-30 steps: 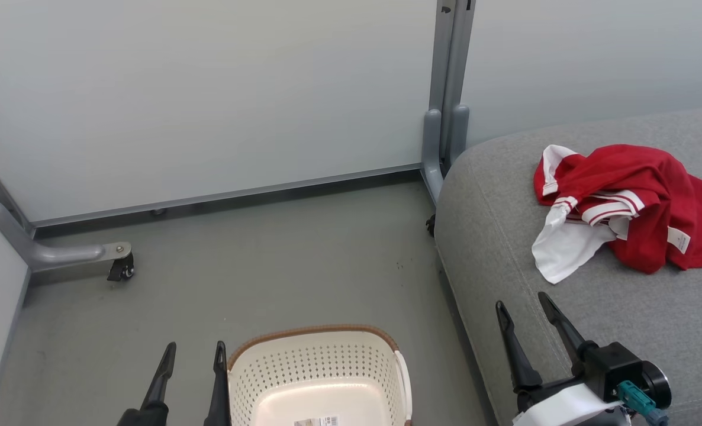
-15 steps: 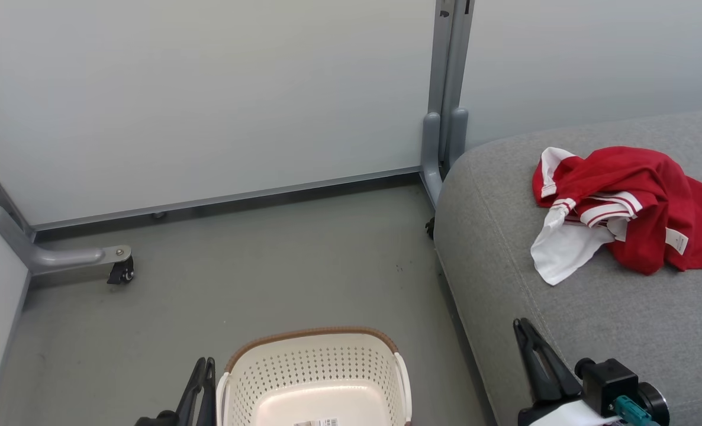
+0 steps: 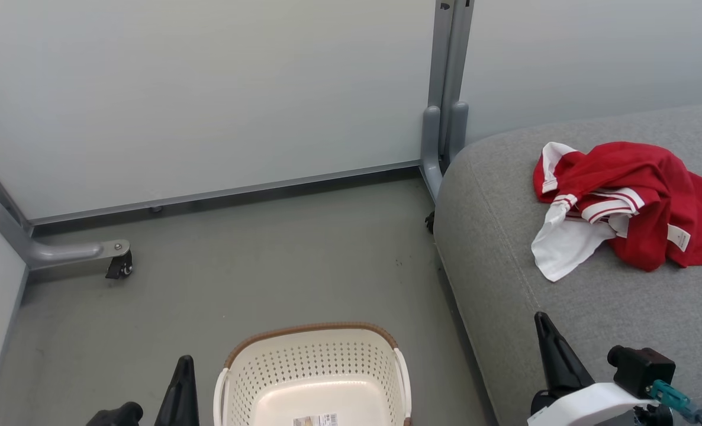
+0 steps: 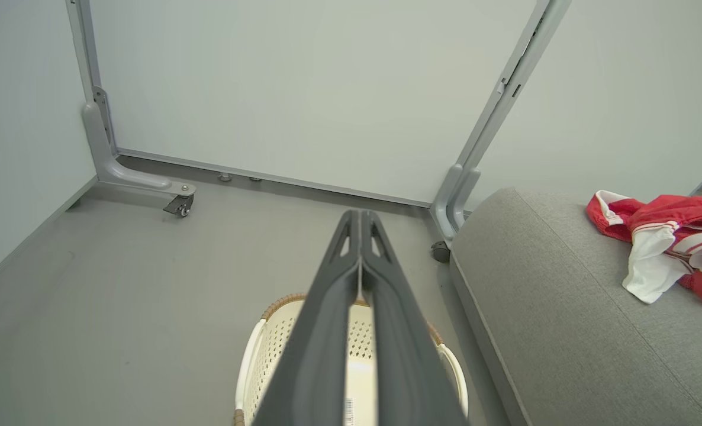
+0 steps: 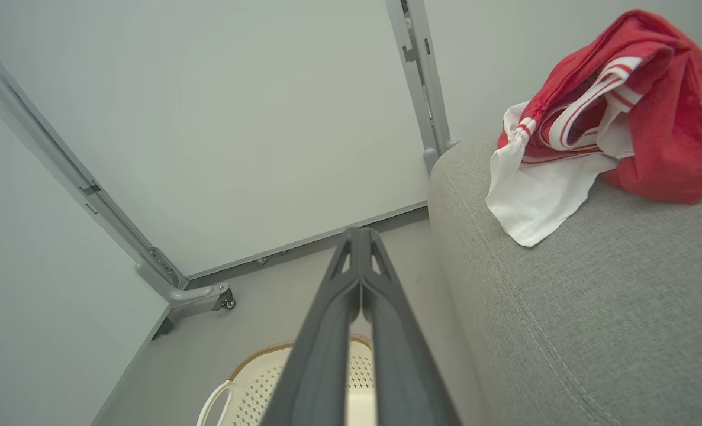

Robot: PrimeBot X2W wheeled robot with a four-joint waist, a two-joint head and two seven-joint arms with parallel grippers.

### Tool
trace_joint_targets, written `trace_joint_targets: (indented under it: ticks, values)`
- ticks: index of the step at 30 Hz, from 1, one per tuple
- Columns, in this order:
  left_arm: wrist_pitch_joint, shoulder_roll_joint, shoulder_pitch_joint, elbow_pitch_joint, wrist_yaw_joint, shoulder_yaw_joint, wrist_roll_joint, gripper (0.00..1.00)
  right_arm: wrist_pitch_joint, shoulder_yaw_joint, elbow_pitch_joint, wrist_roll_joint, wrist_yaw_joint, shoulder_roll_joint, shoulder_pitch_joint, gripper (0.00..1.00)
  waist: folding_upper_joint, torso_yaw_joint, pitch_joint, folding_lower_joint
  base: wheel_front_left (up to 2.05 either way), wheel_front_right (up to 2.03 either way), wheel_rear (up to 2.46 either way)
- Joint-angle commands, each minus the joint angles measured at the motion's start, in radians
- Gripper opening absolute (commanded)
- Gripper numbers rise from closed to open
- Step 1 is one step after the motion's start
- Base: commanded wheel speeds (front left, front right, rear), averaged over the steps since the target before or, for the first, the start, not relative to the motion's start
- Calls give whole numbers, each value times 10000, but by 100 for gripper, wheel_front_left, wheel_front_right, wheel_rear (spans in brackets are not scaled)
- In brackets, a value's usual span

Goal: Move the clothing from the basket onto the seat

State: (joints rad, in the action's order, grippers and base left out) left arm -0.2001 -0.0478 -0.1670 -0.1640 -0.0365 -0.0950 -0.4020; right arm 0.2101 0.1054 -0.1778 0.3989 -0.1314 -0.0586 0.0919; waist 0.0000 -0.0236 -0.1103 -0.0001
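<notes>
Clothing (image 3: 629,201) is lying on the seat (image 3: 564,331), far right in my head view. It's a crumpled red heap with white trim, striped bands and a white panel flopped out toward the near left. A small white tag (image 3: 678,238) shows on the red fabric on its right side. It's all bunched up, so I can't tell whether it's one garment or two.

Basket (image 3: 312,327) is on the floor (image 3: 268,260) at the near edge, left of the seat's corner, with a strip of floor between them. It has a brown rim, holes all over the walls and white handles on both sides. There's a label sticker (image 3: 315,420) on its pale bottom.

Left gripper (image 3: 184,370) is at the near left, just beside the basket's left handle. Its fingers are pressed together into one dark spike with nothing between them. My left wrist view backs that up: two fingers flat against each other, tips pointing over the basket's far rim toward the wall.

Right gripper (image 3: 545,328) is at the near right, showing against the near part of the seat. It's also pinched closed on nothing, well short of the clothing. In the right wrist view the seat edge runs along the right of the closed fingers.

Behind all that are pale wall panels (image 3: 209,89) and a grey post (image 3: 446,89) at the seat's far-left corner. A caster foot (image 3: 119,265) sits far left on the floor.
</notes>
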Motion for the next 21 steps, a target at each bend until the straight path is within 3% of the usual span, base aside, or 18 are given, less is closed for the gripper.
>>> trace_joint_targets:
  ticks: [1, 21]
  values:
    - [100, -80, 400, 103, -69, 110, -493, 0, -99, -81, 104, 500, 2, -76, -334, 0, 0, 5, 17, 1, 0, 0, 0]
    - [850, -138, 1061, -123, -309, 562, -3663, 0, -788, -463, -82, 3768, 4, -174, -805, 0, 0, 46, 219, 1, 0, 0, 0]
